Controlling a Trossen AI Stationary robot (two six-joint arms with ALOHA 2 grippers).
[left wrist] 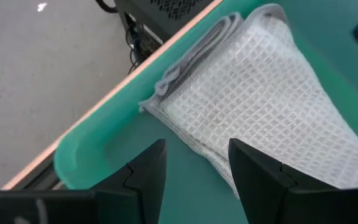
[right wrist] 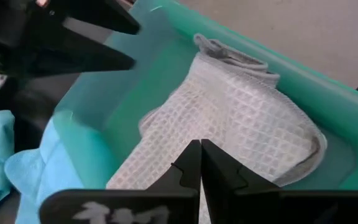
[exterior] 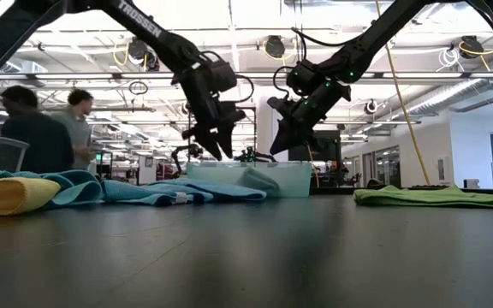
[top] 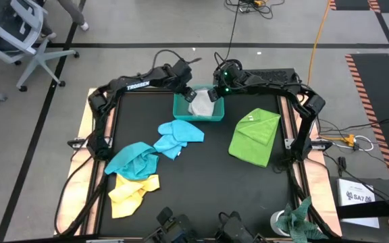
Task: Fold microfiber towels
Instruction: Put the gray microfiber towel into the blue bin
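Heads up: both your grippers hang over the teal tray point(top: 215, 116) at the far middle, where the pale grey towel point(top: 199, 104) sits folded. Left gripper point(left wrist: 194, 165) has its fingers apart, right gripper point(right wrist: 200, 163) is pinched together on nothing. Drop lower and you could snag the towel, undoing that fold.

hidden: grey towel point(top: 200, 103) partly under hands | low view: behind tray point(exterior: 291, 178) wall

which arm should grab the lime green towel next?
Likely right. The lime green towel lies on the right arm's side of the table. Both hands hover over the teal tray: right hand shut and empty, left hand open.
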